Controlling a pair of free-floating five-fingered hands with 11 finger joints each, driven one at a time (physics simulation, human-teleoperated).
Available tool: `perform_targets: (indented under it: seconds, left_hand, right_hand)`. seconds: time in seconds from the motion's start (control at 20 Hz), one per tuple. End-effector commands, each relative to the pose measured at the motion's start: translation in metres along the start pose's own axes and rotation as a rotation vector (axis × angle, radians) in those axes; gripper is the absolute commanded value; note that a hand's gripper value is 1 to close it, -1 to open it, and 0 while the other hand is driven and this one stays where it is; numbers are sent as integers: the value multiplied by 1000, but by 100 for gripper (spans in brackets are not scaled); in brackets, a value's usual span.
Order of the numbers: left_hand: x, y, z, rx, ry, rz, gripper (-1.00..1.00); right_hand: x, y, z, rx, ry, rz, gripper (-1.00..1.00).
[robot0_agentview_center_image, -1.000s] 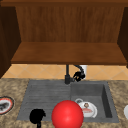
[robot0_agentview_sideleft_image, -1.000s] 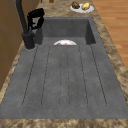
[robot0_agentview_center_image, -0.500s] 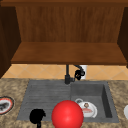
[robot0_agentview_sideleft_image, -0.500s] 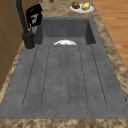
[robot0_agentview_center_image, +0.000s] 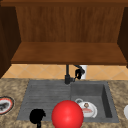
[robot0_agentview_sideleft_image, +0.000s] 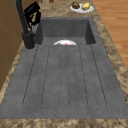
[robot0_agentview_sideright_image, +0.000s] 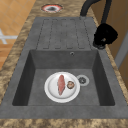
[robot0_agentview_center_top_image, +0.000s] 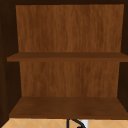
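Nearest the front edge, a red ball (robot0_agentview_center_image: 67, 114) sits low and central, with the left hand (robot0_agentview_center_image: 37, 115) just beside it over the draining board (robot0_agentview_sideleft_image: 65, 75). I cannot tell whether this hand is open or closed.

In the sink (robot0_agentview_center_image: 107, 100) behind, a plate (robot0_agentview_sideright_image: 53, 87) of food lies flat on the basin floor.

Further back stands the faucet (robot0_agentview_center_image: 67, 75), its post upright at the sink's rear rim and its spout arching over. The right hand (robot0_agentview_center_image: 78, 74) hangs right against the faucet, on the basin side of the post. It is far nearer than the left hand, which is well apart. Whether the right hand grips the faucet or only rests there I cannot tell.

Behind is an open cabinet shelf (robot0_agentview_center_image: 67, 53).
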Motion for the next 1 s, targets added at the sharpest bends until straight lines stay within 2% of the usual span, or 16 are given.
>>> perform_targets:
  seconds: [0.0, 0.05, 0.1, 0.25, 0.35, 0.4, 0.5, 0.55, 0.65, 0.7, 0.8, 0.95]
  left_hand:
    - [0, 0, 0, 0, 0, 0, 0]
    - [0, 0, 0, 0, 0, 0, 0]
    - [0, 0, 0, 0, 0, 0, 0]
    - [0, 0, 0, 0, 0, 0, 0]
    - [0, 0, 0, 0, 0, 0, 0]
    - [0, 0, 0, 0, 0, 0, 0]
    - [0, 0, 0, 0, 0, 0, 0]
    - [0, 0, 0, 0, 0, 0, 0]
    - [0, 0, 0, 0, 0, 0, 0]
    - [0, 0, 0, 0, 0, 0, 0]
    - [0, 0, 0, 0, 0, 0, 0]
    - [0, 0, 0, 0, 0, 0, 0]
  right_hand:
    - [20, -11, -9, 80, -18, -37, 100]
    - [27, -14, -11, 92, -29, 42, 100]
    - [33, -19, -11, 95, -26, 58, 100]
    - [42, -26, -10, 176, 0, 121, 100]
    - [47, -30, -13, 167, 42, 147, 100]
    - [50, -34, -14, 206, 68, 192, 100]
    - [54, -34, -16, 298, 113, 240, 100]
    - [56, -35, -15, 322, 139, 262, 100]
    - [61, -38, -19, 333, 217, 280, 100]
    - [62, -42, -20, 342, 238, 308, 100]
    - [67, -50, -23, 357, 257, 337, 100]
    - [78, -60, -26, 372, 265, 340, 100]
